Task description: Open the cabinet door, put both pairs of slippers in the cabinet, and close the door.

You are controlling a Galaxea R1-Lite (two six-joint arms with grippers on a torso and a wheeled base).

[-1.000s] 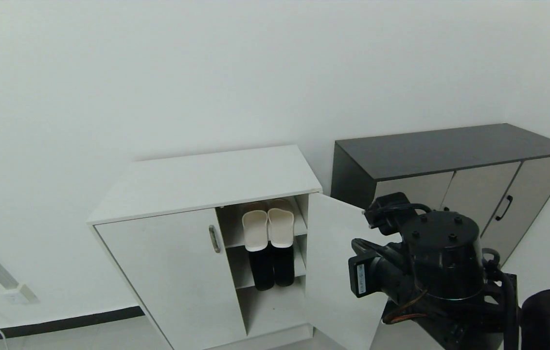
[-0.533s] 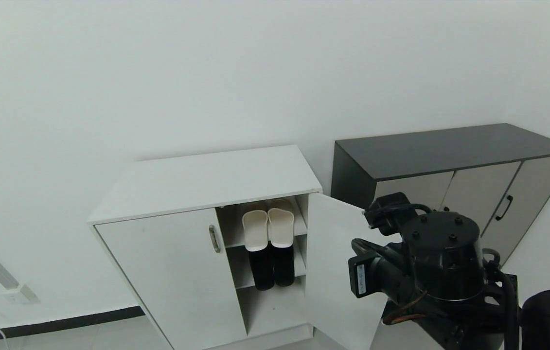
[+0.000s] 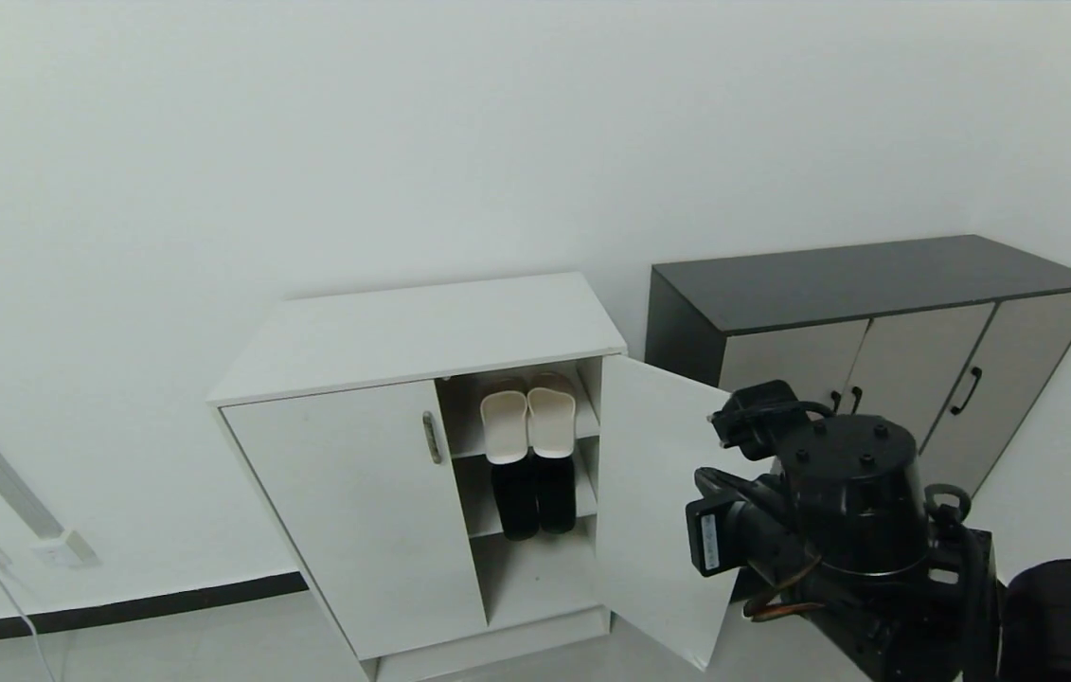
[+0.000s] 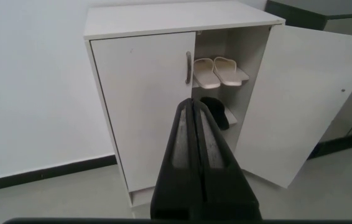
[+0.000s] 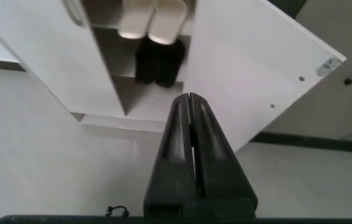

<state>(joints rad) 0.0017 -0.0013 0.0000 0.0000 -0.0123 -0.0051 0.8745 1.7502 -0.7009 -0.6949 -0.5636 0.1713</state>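
- Dark cabinet [image 3: 866, 275]: doors shut; beyond and to the right of both sets of jaws.
- White cabinet [image 3: 421, 332]: ahead of both sets of jaws, well apart from them.
- Right door [image 3: 658, 493]: swung open, just right of the right gripper's line.
- Left door [image 4: 145, 106]: shut; its handle [image 4: 188, 67] lies beyond the left fingertips.
- White slippers [image 3: 528, 423]: upper shelf, side by side.
- Black slippers [image 3: 533, 493]: shelf below, directly under the white pair.
- Left gripper [image 4: 191, 104]: jaws pressed together, empty.
- Right gripper [image 5: 189, 98]: jaws pressed together, empty, aimed below the black pair.
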